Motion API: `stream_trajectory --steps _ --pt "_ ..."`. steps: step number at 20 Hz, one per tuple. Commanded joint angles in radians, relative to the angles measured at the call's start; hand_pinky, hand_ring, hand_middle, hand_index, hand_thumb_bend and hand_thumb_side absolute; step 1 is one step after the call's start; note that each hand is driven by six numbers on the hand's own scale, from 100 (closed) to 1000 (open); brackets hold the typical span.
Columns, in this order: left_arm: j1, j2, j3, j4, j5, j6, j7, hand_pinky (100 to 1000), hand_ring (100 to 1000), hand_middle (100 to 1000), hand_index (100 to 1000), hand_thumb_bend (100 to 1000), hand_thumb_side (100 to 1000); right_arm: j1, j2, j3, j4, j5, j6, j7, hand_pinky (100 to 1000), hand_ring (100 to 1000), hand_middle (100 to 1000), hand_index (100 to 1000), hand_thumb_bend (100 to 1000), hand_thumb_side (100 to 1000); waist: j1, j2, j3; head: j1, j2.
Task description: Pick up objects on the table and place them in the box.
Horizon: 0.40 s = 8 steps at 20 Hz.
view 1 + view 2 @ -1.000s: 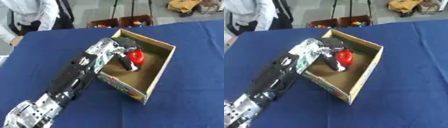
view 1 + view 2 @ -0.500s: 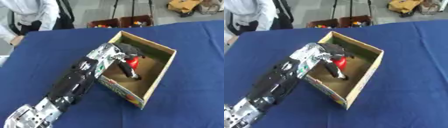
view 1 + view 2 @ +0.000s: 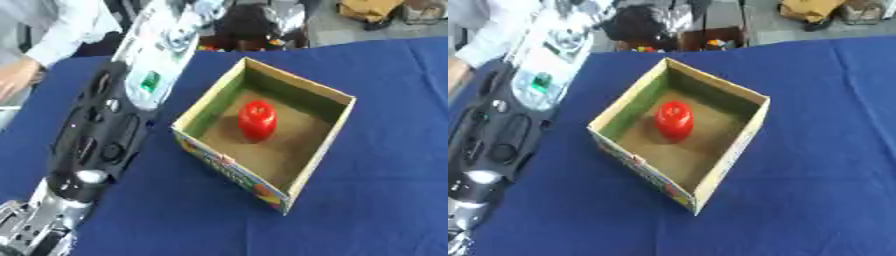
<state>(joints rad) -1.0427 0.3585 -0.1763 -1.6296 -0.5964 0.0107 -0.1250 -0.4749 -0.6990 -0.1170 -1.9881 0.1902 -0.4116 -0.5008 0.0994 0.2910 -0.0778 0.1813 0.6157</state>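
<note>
Worktop (image 3: 376,200) covered in dark blue cloth; grey floor beyond the far edge.

Far left, at the worktop edge: a person's hand (image 3: 16,80) and light sleeve, touching none of the task's things.

Left arm (image 3: 114,115), black with silver joints, runs from the lower left corner up toward the top of the view, beside the box and apart from it. A small green patch shows on its silver upper section. The left hand (image 3: 636,22) appears only as a dark blurred mass at the top; cannot tell how its fingers stand or whether it has hold of anything.

Centre: open cardboard box (image 3: 319,145), set askew. Coloured print on its near outer wall, not readable. A red round object (image 3: 258,120) lies on the box floor, near the middle.

Behind the far edge: a crate (image 3: 710,41) with small coloured items. Upper right: a yellow-brown object (image 3: 807,9) on the floor.
</note>
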Motion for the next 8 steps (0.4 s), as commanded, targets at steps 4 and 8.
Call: stream_trajectory --steps 4,8 --pt "0.042 0.092 0.112 -0.205 0.377 0.076 0.299 654 779 771 935 379 974 -0.008 -0.035 -0.023 -0.012 0.001 -0.005 -0.019 751 749 738 807 100 1000 -0.012 -0.010 0.019 -0.039 0.025" --pt "0.121 0.140 0.183 -0.327 0.517 0.058 0.470 682 795 775 935 450 984 -0.005 -0.039 -0.034 -0.012 0.006 -0.008 -0.040 750 749 738 807 100 1000 -0.025 -0.007 0.039 -0.049 0.032"
